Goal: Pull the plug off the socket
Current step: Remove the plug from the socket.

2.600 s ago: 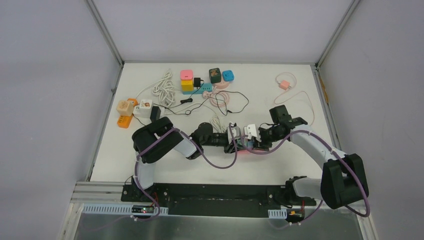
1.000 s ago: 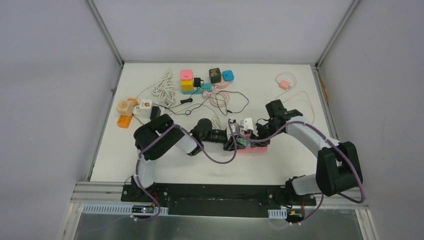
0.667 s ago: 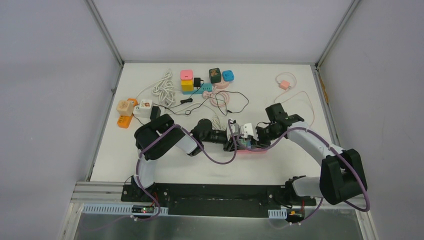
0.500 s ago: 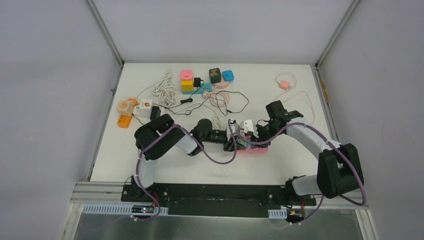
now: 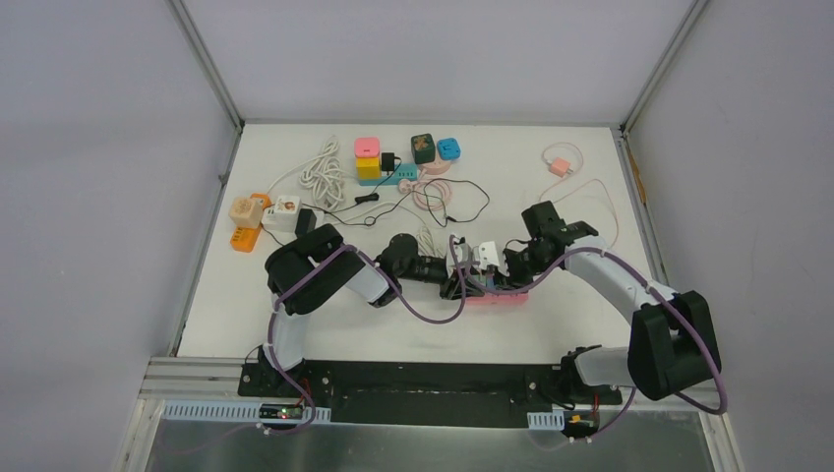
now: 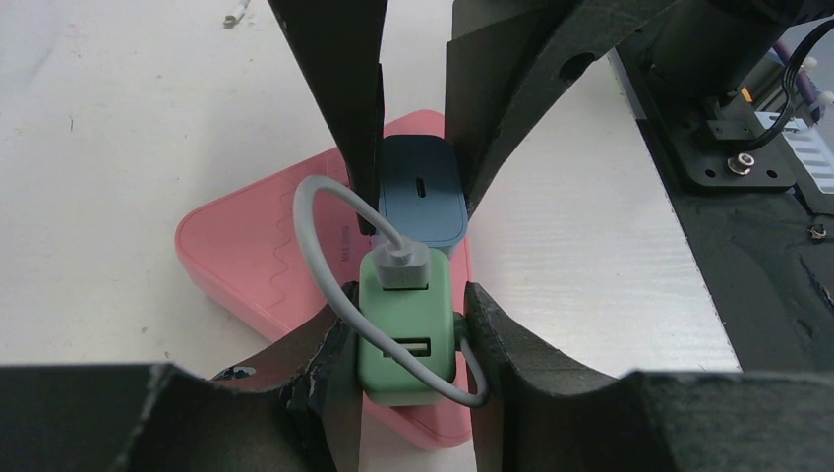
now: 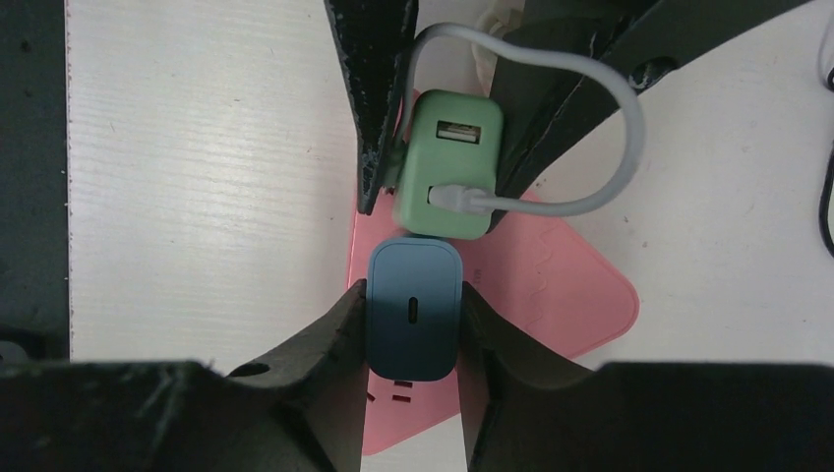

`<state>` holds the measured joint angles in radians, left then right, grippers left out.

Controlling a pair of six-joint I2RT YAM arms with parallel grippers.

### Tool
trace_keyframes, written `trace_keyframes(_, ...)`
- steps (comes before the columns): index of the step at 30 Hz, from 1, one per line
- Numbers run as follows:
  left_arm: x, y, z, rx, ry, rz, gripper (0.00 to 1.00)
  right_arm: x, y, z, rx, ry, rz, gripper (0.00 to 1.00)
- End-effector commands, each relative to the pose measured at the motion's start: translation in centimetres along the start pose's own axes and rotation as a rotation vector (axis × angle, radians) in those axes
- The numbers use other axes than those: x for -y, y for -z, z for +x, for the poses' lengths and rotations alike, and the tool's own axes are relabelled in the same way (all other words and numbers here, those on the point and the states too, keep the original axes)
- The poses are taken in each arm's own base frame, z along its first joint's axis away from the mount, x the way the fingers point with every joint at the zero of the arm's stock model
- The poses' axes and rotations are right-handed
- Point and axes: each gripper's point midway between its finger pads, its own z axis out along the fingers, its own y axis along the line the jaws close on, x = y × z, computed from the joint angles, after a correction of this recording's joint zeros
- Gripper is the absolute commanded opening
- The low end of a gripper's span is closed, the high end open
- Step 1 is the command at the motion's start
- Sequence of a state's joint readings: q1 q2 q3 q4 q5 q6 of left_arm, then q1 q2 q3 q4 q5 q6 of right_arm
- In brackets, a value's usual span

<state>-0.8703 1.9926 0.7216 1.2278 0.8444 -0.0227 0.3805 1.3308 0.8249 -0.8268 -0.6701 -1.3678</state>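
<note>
1. The pink socket (image 5: 504,296) lies flat on the white desk (image 5: 393,329), near its middle, between the two arms.
2. Two plugs stand on its top face just beside each other: a green plug (image 6: 405,344) and a blue plug (image 7: 413,310).
3. The left gripper (image 6: 406,329) pinches the green plug, with one finger pressed against each side.
4. The right gripper (image 7: 413,315) pinches the blue plug the same way – its fingers bear on the two long sides.
5. The grippers face each other over the socket, fingertips close together.
6. A grey cable (image 6: 313,221) runs from a port in the green plug and loops round it.
7. Whether either plug's prongs sit fully in the socket cannot be told – the plug bodies hide them.
8. At the far side of the desk lie coloured cube adapters (image 5: 368,167), a coiled white cord (image 5: 323,169) and, well apart to the right, a small pink charger (image 5: 561,166).
</note>
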Motion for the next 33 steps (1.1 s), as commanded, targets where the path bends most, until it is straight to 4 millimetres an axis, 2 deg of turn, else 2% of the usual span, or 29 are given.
trace_keyframes(1,0.0,-0.7,0.0,-0.006,0.018,0.023,0.0,-1.0,-0.3,-1.3,0.043,-0.011,-0.052,0.0)
trace_keyframes(8,0.1,-0.6,0.0,-0.007,0.015,0.024,0.0,-0.3,0.3,-1.7,0.114,-0.176,-0.098,0.0)
trace_keyframes(12,0.1,-0.6,0.1,-0.008,0.017,0.024,0.0,-0.4,0.7,-1.6,0.1,-0.122,-0.068,0.0)
trace_keyframes(14,0.1,-0.6,0.0,-0.007,0.016,0.025,0.0,-1.1,0.2,-1.1,0.057,-0.047,-0.053,0.0)
trace_keyframes(18,0.1,-0.7,0.1,-0.008,0.016,0.024,0.0,-1.8,-0.3,-1.2,0.031,0.045,-0.068,0.0)
trace_keyframes(22,0.0,-0.7,0.2,-0.011,0.02,0.024,0.0,-1.6,-0.3,-1.3,0.023,0.021,-0.076,0.0)
trace_keyframes(28,0.0,-0.6,0.1,-0.01,0.017,0.026,0.0,-0.5,0.7,-2.1,0.114,-0.139,-0.08,0.0)
trace_keyframes(33,0.1,-0.6,0.0,-0.008,0.014,0.027,0.0,-0.6,0.8,-1.7,0.108,-0.121,-0.066,0.0)
